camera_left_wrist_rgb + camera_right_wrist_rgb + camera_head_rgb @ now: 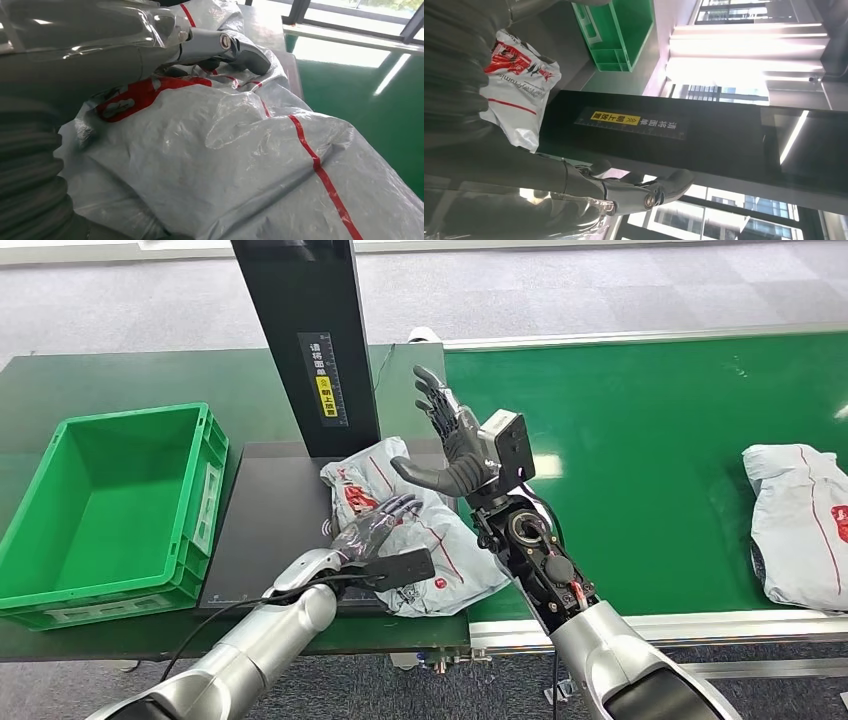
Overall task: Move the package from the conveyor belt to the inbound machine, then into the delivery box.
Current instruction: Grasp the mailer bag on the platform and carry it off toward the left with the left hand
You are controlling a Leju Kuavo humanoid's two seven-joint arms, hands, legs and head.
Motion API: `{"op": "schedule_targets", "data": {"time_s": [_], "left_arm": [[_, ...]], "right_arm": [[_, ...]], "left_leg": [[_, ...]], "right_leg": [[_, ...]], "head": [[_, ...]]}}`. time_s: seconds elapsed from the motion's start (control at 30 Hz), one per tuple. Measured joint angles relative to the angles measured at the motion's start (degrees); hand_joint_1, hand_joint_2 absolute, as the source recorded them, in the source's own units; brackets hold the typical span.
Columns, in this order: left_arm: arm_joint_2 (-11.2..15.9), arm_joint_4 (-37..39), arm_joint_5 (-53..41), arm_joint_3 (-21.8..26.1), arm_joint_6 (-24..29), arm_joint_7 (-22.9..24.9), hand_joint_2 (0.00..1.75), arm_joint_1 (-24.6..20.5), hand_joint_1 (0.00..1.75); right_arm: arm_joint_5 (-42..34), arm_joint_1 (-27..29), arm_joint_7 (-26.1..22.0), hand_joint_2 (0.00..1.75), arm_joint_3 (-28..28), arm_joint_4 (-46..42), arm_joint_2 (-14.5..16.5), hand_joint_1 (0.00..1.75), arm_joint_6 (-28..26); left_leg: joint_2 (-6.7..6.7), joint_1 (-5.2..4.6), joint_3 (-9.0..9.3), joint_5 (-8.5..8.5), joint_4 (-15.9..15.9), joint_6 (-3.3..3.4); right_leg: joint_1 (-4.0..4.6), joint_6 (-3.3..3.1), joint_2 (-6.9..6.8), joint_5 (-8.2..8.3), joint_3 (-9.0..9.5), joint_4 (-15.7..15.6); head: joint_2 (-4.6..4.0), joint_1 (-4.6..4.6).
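Observation:
A grey plastic package with red stripes and a red logo lies on the black plate of the inbound machine, its right end reaching over the plate's edge. My left hand rests flat on top of the package's near left part, fingers stretched out. In the left wrist view the left hand lies against the crinkled package. My right hand hovers above the package's far right side, fingers apart, holding nothing. From the right wrist, the right hand is seen before the machine's column, with the package beyond.
A green delivery box stands left of the machine, with nothing inside. The machine's black column rises just behind the package. A second grey package lies on the green conveyor belt at the far right.

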Motion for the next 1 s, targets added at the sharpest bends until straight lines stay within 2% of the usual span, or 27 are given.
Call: {"op": "schedule_targets", "data": {"time_s": [0.23, 0.37, 0.47, 0.53, 0.63, 0.87, 1.0], "left_arm": [[-0.34, 1.47, -1.58, -1.48, -0.33, 0.84, 1.75, -1.13, 0.01], [-0.50, 1.75, -2.53, -1.76, 1.05, 0.83, 1.75, -1.15, 1.45], [-0.48, 1.90, -2.37, -1.64, 3.92, -0.55, 1.75, -0.78, 1.66], [-0.45, 1.91, -1.65, -1.08, 7.29, -2.34, 1.75, -0.23, 1.75], [-0.30, 1.91, -0.61, 0.36, 11.62, -4.62, 1.75, 0.55, 1.75], [-0.01, 1.87, -0.29, 2.20, 13.35, -5.85, 1.75, 0.97, 1.75], [0.13, 0.93, 2.04, 3.96, 18.74, -10.66, 1.75, 1.92, 1.75]], "right_arm": [[0.42, -0.03, -0.20, 1.75, -0.02, 0.01, -0.02, 0.00, 0.16], [1.22, -0.09, -0.62, 1.75, -0.09, 0.07, -0.06, 0.00, 0.80], [1.53, -0.16, -0.74, 1.75, -0.27, 0.13, -0.16, 0.00, 1.33], [1.71, -0.19, -0.79, 1.75, -0.39, 0.13, -0.30, 0.00, 1.65], [1.78, -0.20, -0.93, 1.75, -0.42, 0.13, -0.58, 0.00, 2.04], [1.78, -0.20, -1.02, 1.75, -0.42, 0.13, -0.93, 0.00, 2.30], [1.49, -0.18, -1.21, 1.75, -0.39, 0.12, -1.12, 0.00, 2.26]], "left_leg": [[-0.04, 0.00, 0.05, 0.00, 0.00, 0.00], [-0.05, 0.00, 0.08, 0.00, 0.00, 0.01], [-0.04, 0.00, 0.07, 0.02, 0.00, 0.01], [-0.03, 0.00, 0.07, 0.03, 0.00, 0.01], [-0.03, 0.00, 0.07, 0.04, 0.00, 0.00], [-0.02, 0.00, 0.03, 0.03, 0.00, 0.00], [-0.02, 0.00, 0.01, 0.03, 0.00, 0.00]], "right_leg": [[0.00, 0.00, -0.02, 0.00, 0.08, 0.00], [0.00, 0.00, -0.03, 0.00, 0.10, 0.00], [0.00, 0.00, -0.03, 0.00, 0.10, 0.00], [0.00, 0.01, -0.02, 0.01, 0.09, 0.00], [0.00, 0.02, -0.02, 0.02, 0.07, 0.00], [0.00, 0.02, -0.01, 0.02, 0.02, 0.01], [0.00, 0.02, -0.01, 0.02, -0.01, 0.00]], "head": [[0.00, 0.00], [0.00, 0.00], [0.00, 0.01], [0.00, 0.01], [0.00, 0.01], [0.00, 0.00], [0.00, 0.01]]}}
